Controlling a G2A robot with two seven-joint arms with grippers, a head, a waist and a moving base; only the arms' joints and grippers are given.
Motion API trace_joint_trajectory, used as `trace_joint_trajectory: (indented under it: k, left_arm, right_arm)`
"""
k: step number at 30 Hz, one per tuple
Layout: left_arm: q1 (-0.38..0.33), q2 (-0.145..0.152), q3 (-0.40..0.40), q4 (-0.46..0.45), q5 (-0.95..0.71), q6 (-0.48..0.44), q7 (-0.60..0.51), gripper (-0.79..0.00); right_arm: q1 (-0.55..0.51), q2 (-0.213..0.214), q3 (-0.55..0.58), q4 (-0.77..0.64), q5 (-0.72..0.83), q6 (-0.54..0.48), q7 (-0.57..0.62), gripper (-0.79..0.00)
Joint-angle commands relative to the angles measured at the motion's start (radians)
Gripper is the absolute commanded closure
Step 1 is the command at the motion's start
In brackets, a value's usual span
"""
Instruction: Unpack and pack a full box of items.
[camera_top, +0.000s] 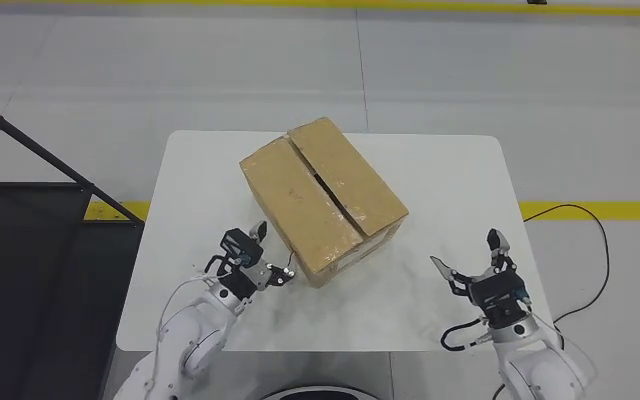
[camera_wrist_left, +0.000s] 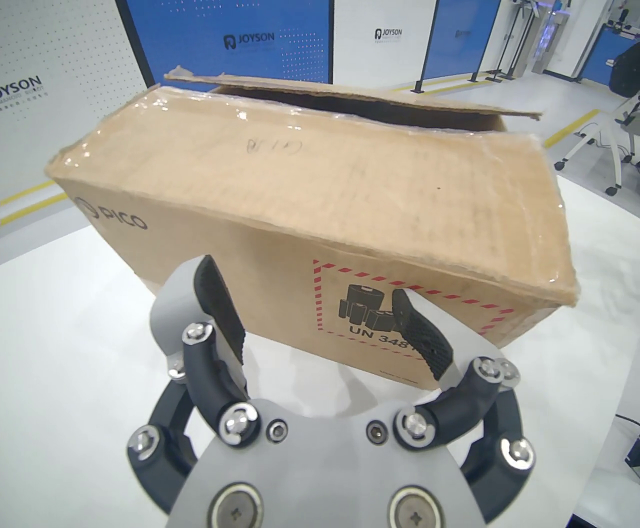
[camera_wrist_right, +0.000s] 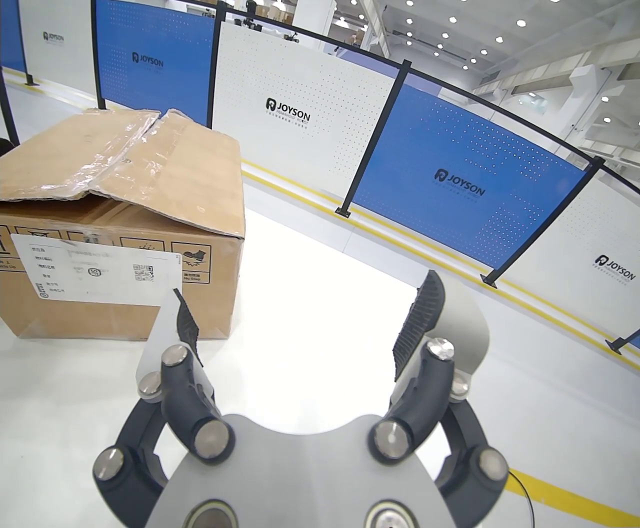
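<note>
The cardboard box (camera_top: 322, 200) sat near the middle of the white counter (camera_top: 440, 180), turned at an angle, its top flaps folded down, one slightly raised. The left end effector (camera_top: 276, 250) hung just beside the box's near side, fingers apart, holding nothing. The right end effector (camera_top: 465, 250) was well apart from the box, over the counter's near right part – also spread and empty

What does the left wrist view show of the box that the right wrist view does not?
Left wrist view: a side of the box with a red-bordered label, a gap under one top flap, the open left gripper near it. Right wrist view: another side with a white label, the open right gripper farther off. Both: the taped box standing on the white table.
</note>
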Motion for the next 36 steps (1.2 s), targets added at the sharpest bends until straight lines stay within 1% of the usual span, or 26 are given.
trace_joint_trajectory:
  k: [1, 5, 9, 16, 26, 31, 33, 36]
  left_arm:
    - [0.015, 0.005, -0.018, -0.001, 0.015, -0.024, 0.009, -0.785]
    - [0.056, 0.015, -0.065, 0.001, 0.035, -0.071, 0.031, -0.785]
    - [0.07, 0.017, -0.077, 0.004, 0.033, -0.075, 0.036, -0.785]
    - [0.032, 0.007, -0.019, 0.022, 0.006, -0.027, 0.0, -0.785]
    - [-0.042, -0.017, 0.083, 0.057, -0.118, 0.04, -0.082, -0.785]
    - [-0.075, -0.026, 0.128, 0.072, -0.11, 0.072, -0.095, -0.785]
    - [-0.077, -0.027, 0.131, 0.069, -0.102, 0.078, -0.092, -0.785]
    - [-0.048, -0.021, 0.087, 0.048, -0.102, 0.087, -0.069, -0.785]
  right_arm:
    - [-0.002, 0.0, 0.002, -0.002, 0.0, -0.002, 0.002, -0.785]
    - [0.005, -0.001, -0.005, -0.005, -0.003, -0.008, 0.011, -0.785]
    - [0.015, -0.001, -0.016, -0.007, -0.01, -0.014, 0.021, -0.785]
    - [0.019, -0.002, -0.017, -0.007, -0.016, -0.018, 0.026, -0.785]
    - [0.004, -0.003, -0.01, 0.002, -0.009, -0.021, 0.015, -0.785]
    - [0.003, -0.003, -0.008, 0.002, 0.002, -0.032, 0.011, -0.785]
    - [0.003, -0.002, -0.006, 0.001, 0.009, -0.044, 0.01, -0.785]
    - [0.003, -0.002, -0.006, 0.001, 0.009, -0.044, 0.01, -0.785]
